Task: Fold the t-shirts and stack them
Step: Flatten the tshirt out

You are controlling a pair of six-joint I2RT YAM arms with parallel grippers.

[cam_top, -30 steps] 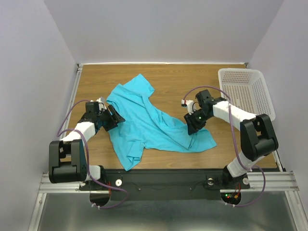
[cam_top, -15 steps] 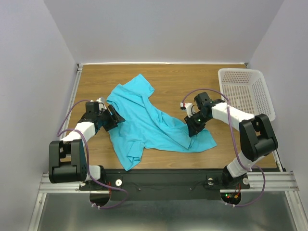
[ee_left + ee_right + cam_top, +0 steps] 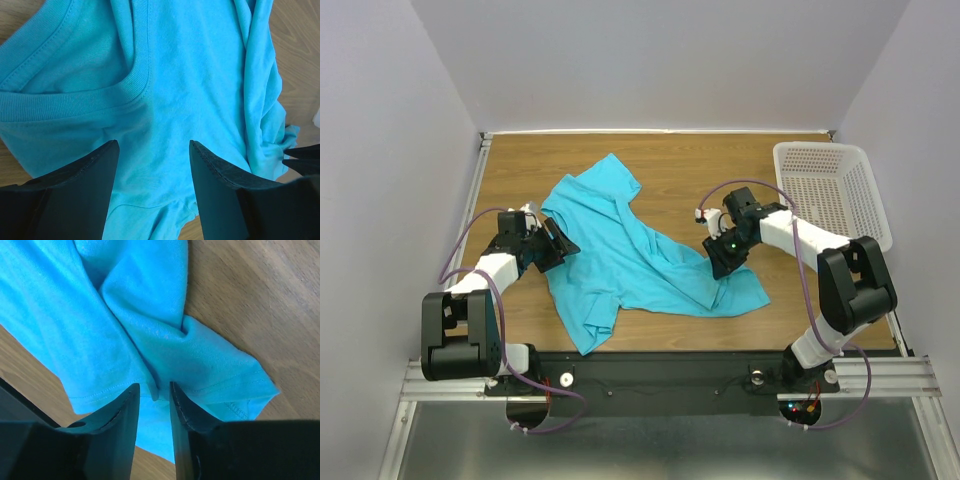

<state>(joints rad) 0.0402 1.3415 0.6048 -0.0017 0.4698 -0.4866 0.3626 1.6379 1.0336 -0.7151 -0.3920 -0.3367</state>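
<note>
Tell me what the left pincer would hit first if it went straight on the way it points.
The t-shirt, just below its collar. The open left pincer points straight at it, though depth is unclear.

My turquoise t-shirt [image 3: 620, 255] lies unfolded and rumpled across the middle of the worktop [image 3: 720, 165]. Its ribbed collar is toward my left, and one hem corner is bunched into a ridge on my right.

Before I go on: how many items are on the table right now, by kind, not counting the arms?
t-shirt, turquoise, spread out crumpled: 1
basket, white mesh, at the right edge: 1
Total: 2
</note>
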